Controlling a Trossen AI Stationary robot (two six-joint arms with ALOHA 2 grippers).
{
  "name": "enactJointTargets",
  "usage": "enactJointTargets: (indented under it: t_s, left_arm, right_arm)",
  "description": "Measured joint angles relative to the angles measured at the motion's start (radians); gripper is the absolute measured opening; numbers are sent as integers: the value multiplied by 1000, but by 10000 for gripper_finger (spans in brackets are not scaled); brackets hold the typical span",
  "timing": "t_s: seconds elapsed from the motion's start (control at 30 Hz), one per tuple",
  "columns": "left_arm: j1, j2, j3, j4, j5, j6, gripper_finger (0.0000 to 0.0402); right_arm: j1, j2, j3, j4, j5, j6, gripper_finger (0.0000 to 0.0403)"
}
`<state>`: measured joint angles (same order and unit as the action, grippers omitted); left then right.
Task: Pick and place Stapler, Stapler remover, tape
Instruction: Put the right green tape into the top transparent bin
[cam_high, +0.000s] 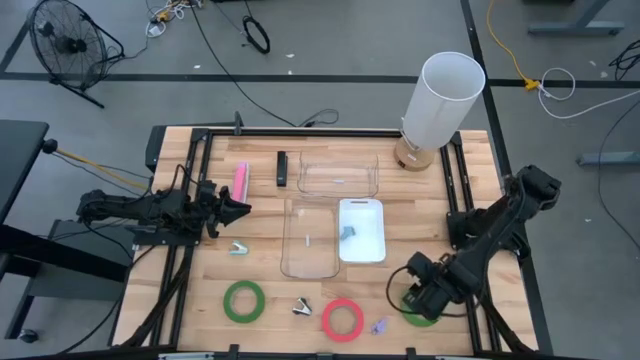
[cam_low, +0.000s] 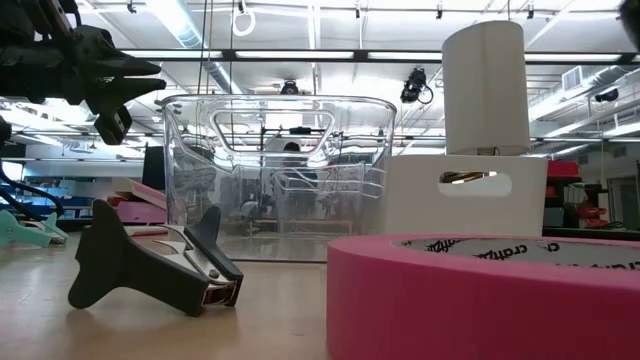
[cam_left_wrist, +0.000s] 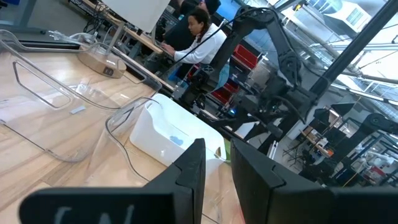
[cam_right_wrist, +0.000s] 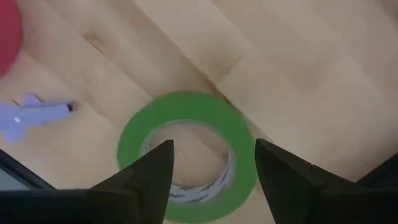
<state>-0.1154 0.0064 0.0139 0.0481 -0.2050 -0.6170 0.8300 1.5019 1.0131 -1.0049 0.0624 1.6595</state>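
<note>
A green tape ring (cam_high: 424, 314) lies flat at the near right, and it also shows in the right wrist view (cam_right_wrist: 186, 149). My right gripper (cam_high: 413, 298) hovers open over it, one finger above the hollow and the other outside the rim (cam_right_wrist: 244, 144). A second green ring (cam_high: 244, 300) and a red-pink ring (cam_high: 342, 318) lie flat near the front edge. A black staple remover (cam_high: 303, 307) lies between them, a teal one (cam_high: 238, 247) farther left and a purple one (cam_high: 379, 325) by the red-pink ring. A pink stapler (cam_high: 241, 180) and a black stapler (cam_high: 282, 168) lie at the far left. My left gripper (cam_high: 240, 208) is open and empty above the table's left side.
Two clear bins (cam_high: 338, 172) (cam_high: 310, 238) and a white tray (cam_high: 361, 212) holding a small grey-blue thing (cam_high: 347, 232) stand mid-table. A tall white cylinder (cam_high: 440, 100) stands at the far right. A person (cam_left_wrist: 198, 37) sits beyond the table.
</note>
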Motion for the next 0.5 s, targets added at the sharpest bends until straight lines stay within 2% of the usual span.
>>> enactJointTargets:
  t_s: [0.37, 0.5]
  left_arm:
    - [0, 0, 0, 0, 0, 0, 78]
    - [0, 0, 0, 0, 0, 0, 78]
  right_arm:
    - [15, 0, -183, 224, -3, 60, 223]
    - [13, -4, -224, 266, -42, 57, 223]
